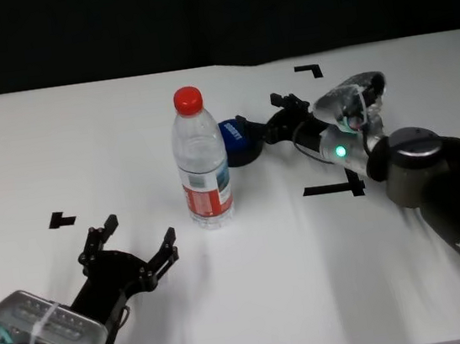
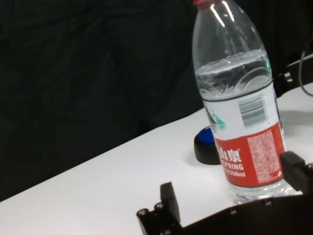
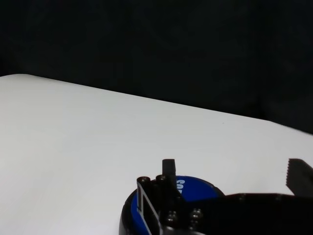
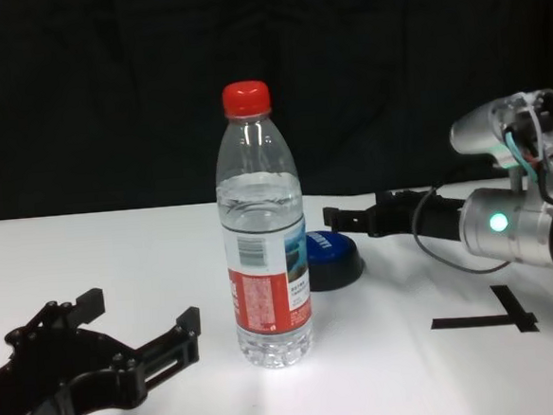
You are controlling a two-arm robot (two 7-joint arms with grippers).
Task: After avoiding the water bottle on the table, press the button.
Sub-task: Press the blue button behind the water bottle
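The water bottle [image 1: 202, 163], clear with a red cap and a red label, stands upright mid-table [image 1: 313, 288]. Just behind it to the right sits the low blue button [image 1: 237, 140] on its black base. My right gripper [image 1: 260, 110] is open and reaches in from the right, one finger [image 3: 168, 169] over the button's blue top [image 3: 198, 188]. In the chest view this gripper [image 4: 339, 217] hangs just above the button [image 4: 329, 253]; whether they touch I cannot tell. My left gripper [image 1: 140, 232] rests open near the table's front left, short of the bottle [image 2: 239, 122].
Black tape marks lie on the white table at the left [image 1: 61, 219], at the back right [image 1: 310, 70] and under my right forearm [image 1: 332, 188]. A dark curtain closes off the far edge.
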